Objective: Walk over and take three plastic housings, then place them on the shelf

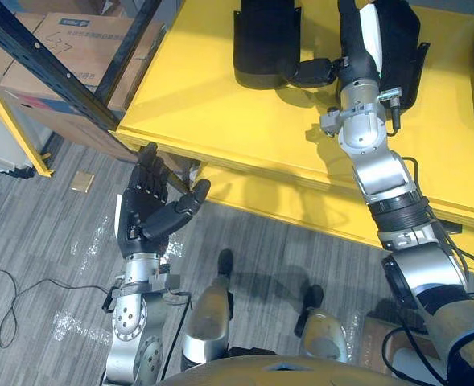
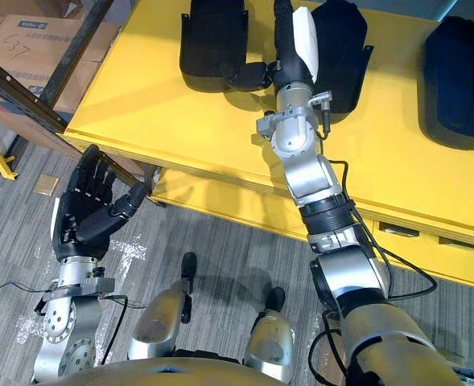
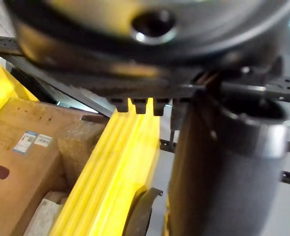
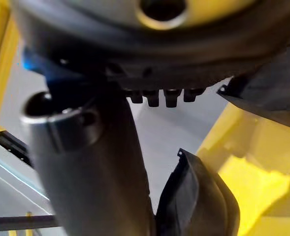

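right hand (image 2: 285,52) beside housing (image 2: 212,40) (left hand (image 2: 84,213) splayed).

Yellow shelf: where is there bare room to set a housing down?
Bare: the shelf's front-left stretch, from the left housing to the front edge, and the strip between middle housing and right housing. Crowded: the right hand between left and middle housings.

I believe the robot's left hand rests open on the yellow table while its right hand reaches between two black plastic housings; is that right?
Not quite: the left hand is open but off the yellow table, held over the grey floor beside its front edge, as the left eye view shows. The right hand does reach between two black plastic housings.
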You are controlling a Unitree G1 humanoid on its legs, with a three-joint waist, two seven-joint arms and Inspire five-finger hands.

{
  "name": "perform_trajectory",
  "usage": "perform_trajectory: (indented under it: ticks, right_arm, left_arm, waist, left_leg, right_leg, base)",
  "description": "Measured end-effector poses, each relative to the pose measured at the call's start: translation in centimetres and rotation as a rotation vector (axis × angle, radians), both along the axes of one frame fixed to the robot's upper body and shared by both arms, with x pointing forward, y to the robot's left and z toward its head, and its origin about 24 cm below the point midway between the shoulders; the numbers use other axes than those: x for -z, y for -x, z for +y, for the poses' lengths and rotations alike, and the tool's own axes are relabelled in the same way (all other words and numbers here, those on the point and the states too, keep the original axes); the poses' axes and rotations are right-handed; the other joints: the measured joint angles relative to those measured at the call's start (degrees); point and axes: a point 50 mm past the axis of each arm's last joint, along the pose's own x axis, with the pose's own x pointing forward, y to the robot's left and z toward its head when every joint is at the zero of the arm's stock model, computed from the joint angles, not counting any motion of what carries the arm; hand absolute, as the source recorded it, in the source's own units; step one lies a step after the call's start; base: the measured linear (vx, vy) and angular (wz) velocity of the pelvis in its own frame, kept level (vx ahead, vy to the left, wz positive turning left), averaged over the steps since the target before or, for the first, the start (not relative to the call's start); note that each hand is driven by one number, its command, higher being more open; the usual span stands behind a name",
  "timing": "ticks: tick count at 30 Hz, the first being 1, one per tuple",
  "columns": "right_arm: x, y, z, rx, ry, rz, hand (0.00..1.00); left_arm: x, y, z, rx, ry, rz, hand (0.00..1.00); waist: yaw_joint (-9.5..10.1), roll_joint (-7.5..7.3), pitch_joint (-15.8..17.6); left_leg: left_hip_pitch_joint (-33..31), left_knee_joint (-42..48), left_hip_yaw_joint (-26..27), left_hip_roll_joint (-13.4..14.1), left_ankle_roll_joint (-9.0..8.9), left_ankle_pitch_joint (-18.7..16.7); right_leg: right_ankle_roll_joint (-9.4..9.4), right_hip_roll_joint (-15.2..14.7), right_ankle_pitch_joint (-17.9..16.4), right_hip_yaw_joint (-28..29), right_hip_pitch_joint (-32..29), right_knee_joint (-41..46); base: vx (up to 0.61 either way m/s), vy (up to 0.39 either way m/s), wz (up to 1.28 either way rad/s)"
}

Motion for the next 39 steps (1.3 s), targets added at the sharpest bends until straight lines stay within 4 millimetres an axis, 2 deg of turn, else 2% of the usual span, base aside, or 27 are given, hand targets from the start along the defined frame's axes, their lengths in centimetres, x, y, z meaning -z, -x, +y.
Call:
perform_trajectory:
  ticks: [3,9,16,27,39]
  right_arm:
    - [0.8,-0.3,0.3,-0.058,-0.021,0.084,1.0]
    - [1.4,-0.4,1.4,-0.138,0.013,0.14,1.0]
    - [2.5,-0.6,2.1,-0.215,-0.008,0.216,1.0]
    - [3.3,-0.5,3.3,-0.286,0.03,0.264,1.0]
    - [3.9,-0.2,4.6,-0.379,0.042,0.291,1.0]
  left_arm:
    - [0.0,-0.1,0.0,0.002,0.0,0.002,1.0]
    - [0.2,-0.1,-0.3,0.013,0.003,0.013,1.0]
    - [0.3,-0.3,-0.3,0.011,0.004,0.028,1.0]
    - [0.7,-0.6,-0.5,0.007,0.009,0.055,1.0]
    - [0.8,-0.6,-0.8,0.013,0.015,0.061,1.0]
  waist:
    - [-0.1,0.12,-0.72]
    - [-1.04,0.53,-1.5]
    - [-1.28,0.63,-2.07]
    - [-1.38,0.76,-2.17]
    - [-1.37,1.63,-2.8]
  left_leg:
    - [0.0,-0.11,0.08,-0.02,0.0,0.02]
    - [0.24,-0.29,0.14,-0.02,-0.01,0.03]
    - [1.05,-0.54,0.74,0.02,-0.03,0.06]
    - [1.44,-1.13,0.84,0.0,-0.06,0.3]
    - [1.55,-1.22,0.8,0.0,-0.07,0.29]
  right_leg:
    - [0.05,0.0,0.05,0.18,-0.02,-0.2]
    - [-0.04,0.0,-0.02,0.27,0.06,-0.18]
    - [-0.34,-0.01,-0.19,0.76,0.1,-0.17]
    - [0.0,-0.01,0.0,0.75,0.45,-0.26]
    - [-0.21,-0.02,-0.14,0.78,0.23,-0.22]
  base:
    - [0.03,-0.011,-0.03]
    - [-0.01,-0.002,0.0]
    - [-0.02,-0.003,-0.03]
    - [0.0,0.0,0.0]
    - [0.0,0.0,0.0]
